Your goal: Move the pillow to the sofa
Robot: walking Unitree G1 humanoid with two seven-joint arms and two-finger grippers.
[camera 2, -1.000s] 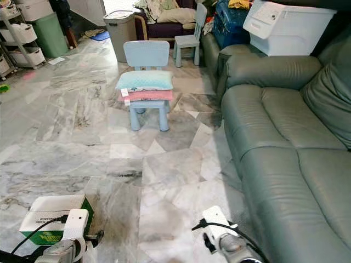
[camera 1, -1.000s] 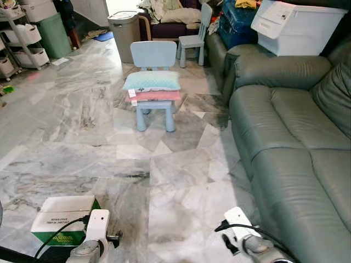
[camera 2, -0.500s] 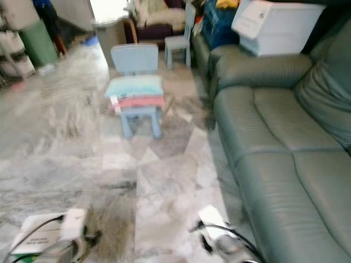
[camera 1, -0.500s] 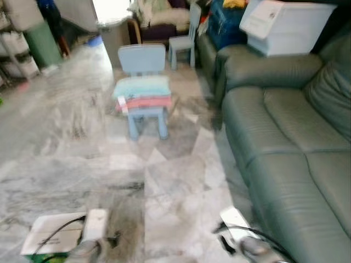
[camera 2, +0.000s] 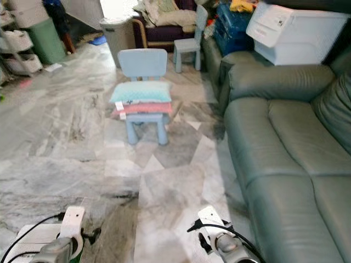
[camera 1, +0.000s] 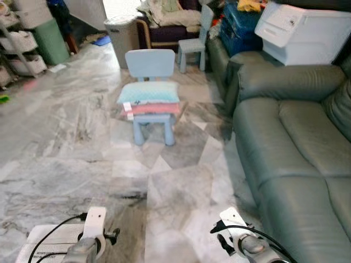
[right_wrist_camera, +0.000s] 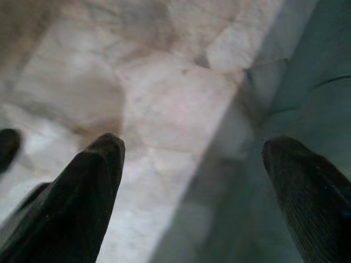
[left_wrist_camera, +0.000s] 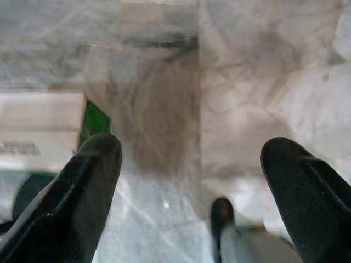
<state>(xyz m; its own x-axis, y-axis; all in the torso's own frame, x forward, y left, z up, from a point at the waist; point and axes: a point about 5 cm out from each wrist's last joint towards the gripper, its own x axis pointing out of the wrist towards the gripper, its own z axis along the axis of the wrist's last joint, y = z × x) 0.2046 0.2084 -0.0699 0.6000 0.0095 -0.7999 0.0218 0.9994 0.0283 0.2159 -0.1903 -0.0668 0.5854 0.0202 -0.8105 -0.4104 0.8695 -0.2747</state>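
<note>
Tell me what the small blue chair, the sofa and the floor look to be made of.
Small blue chair: likely moulded plastic, matte, one even colour. Sofa: grey-green leather or faux leather, smooth with a soft sheen and creases. Floor: polished marble-look tiles, grey veining, glossy reflections.

Small blue chair [camera 1: 152, 112] carries two stacked pillows [camera 1: 149, 98].

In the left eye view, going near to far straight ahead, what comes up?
Bare marble floor → blue chair holding the pillows → second blue chair → dark couch piled with laundry.
</note>
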